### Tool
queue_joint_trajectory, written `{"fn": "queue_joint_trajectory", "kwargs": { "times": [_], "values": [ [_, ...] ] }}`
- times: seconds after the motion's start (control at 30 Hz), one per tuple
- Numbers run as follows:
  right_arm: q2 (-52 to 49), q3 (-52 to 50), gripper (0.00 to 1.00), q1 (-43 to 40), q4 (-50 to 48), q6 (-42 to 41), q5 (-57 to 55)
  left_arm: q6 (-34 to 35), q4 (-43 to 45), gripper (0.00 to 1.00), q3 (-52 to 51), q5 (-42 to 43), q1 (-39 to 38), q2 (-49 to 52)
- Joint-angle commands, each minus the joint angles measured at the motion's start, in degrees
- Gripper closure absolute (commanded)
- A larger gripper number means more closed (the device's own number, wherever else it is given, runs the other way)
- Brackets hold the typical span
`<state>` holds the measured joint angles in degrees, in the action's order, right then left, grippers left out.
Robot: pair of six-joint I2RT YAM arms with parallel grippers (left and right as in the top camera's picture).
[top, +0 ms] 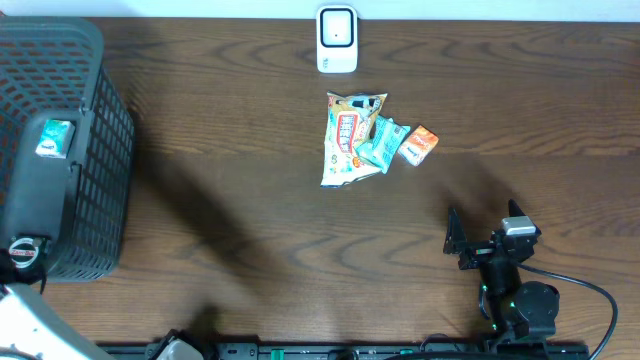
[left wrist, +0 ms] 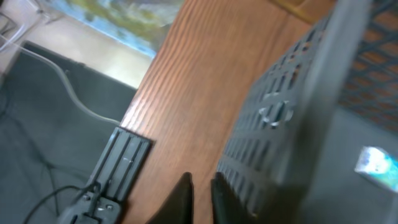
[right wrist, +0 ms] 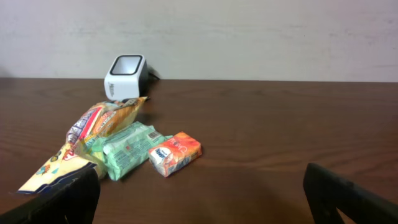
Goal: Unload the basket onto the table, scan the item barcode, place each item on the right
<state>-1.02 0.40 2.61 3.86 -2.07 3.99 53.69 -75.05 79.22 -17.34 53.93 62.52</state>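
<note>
Teal packet [left wrist: 376, 165] lies blurred, cut off, inside the basket [left wrist: 280, 124].

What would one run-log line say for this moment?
left gripper: nearly shut, empty, by basket | right gripper: open, empty, facing snack bag | scanner: beyond bag

- Basket [top: 105, 170] sits at the left end of the worktop [top: 250, 230]; one small packet [top: 54, 138] lies inside it.
- Scanner [top: 337, 40] stands at the far edge, about centre.
- Snack bag [top: 350, 140] lies flat just in front of the scanner.
- Flat packet [top: 381, 143] rests against the bag's right side, overlapping it.
- Small box [top: 419, 145] is just right of that flat packet; can't tell if they touch.
- Right end effector [top: 483, 230] is on the near side, right of the pile and well apart from it.
</note>
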Motion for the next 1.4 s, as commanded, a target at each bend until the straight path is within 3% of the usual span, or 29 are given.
{"fn": "queue_joint_trajectory", "kwargs": {
  "times": [0.0,0.2,0.33,0.47,0.5,0.6,0.97,1.37],
  "values": [
    [0.2,-0.09,0.01,0.46,0.24,0.87,-0.46,-0.04,0.96,0.75,0.42,0.15,-0.11,-3.78],
    [0.2,-0.09,0.01,0.46,0.24,0.87,-0.46,-0.07,6.25,0.5,0.42,0.22,-0.11,-9.49],
    [0.2,-0.09,0.01,0.46,0.24,0.87,-0.46,-0.7,9.75,0.46,0.57,2.91,-0.11,-10.75],
    [0.2,-0.09,0.01,0.46,0.24,0.87,-0.46,-15.06,18.45,0.25,0.66,16.61,-0.11,-9.31],
    [0.2,-0.09,0.01,0.46,0.24,0.87,-0.46,-22.84,22.27,0.2,1.29,25.0,-0.11,-7.82],
    [0.2,-0.09,0.01,0.46,0.24,0.87,-0.46,-27.89,20.65,0.19,5.49,28.98,-0.15,-3.5],
    [0.2,-0.09,0.01,0.46,0.24,0.87,-0.46,-43.89,1.66,0.19,35.76,25.11,-9.07,22.27],
    [0.2,-0.09,0.01,0.46,0.24,0.87,-0.46,-45.7,10.32,0.19,39.82,19.21,-13.35,40.63]
  ]
}}
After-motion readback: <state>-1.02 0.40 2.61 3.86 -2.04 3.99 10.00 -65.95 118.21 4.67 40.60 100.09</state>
